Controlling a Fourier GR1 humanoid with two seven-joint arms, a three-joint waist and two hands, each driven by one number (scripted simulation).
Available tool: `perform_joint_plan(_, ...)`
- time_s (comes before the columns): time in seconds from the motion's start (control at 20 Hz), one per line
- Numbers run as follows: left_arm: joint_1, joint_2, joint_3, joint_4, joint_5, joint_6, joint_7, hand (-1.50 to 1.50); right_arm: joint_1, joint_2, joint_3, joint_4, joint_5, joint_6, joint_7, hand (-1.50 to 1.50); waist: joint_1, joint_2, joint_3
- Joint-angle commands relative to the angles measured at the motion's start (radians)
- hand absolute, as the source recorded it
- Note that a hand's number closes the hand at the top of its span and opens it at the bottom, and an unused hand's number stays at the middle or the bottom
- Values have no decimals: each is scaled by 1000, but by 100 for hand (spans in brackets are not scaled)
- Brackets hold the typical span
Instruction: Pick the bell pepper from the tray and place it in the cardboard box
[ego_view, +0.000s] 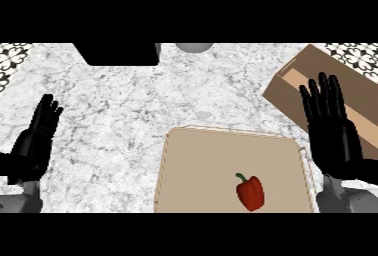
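A red bell pepper (250, 192) with a green stem lies on the tan tray (199, 165), toward its lower right. The brown cardboard box (295, 85) sits at the upper right of the counter, angled, partly hidden behind my right hand. That right hand (336, 135) is open with its fingers straight up, just right of the tray and above the pepper's level, touching nothing. At the left edge, my left hand (29, 142) rests open, fingers up, far from the tray.
A black object (118, 52) sits at the top edge of the marble counter, with a grey round thing (194, 47) beside it. Patterned tile shows at the top corners.
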Motion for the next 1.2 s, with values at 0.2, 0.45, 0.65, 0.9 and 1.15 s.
perform_joint_plan(0.2, -70, 113, -106, -98, -124, -101, -2, 0, -87, -329, -25, -218, 161, 78, 161, -150, -29, 13, 14)
perform_joint_plan(0.45, -86, 87, -188, -164, -148, -127, 60, 0, 38, -569, -35, -261, 341, 189, 167, -150, -32, 17, 17)
perform_joint_plan(0.65, -157, 89, -171, -144, -131, -153, 114, 0, 85, -609, -2, -345, 488, 212, 60, -150, -19, 24, 17)
perform_joint_plan(0.9, -138, 81, -176, -143, -148, -168, 94, 0, 157, -694, 13, -379, 647, 266, -47, -150, -7, 25, 17)
perform_joint_plan(1.15, -128, 91, -160, -122, -154, -190, 54, 0, 109, -785, 126, -509, 795, 363, 216, -150, 12, 26, 14)
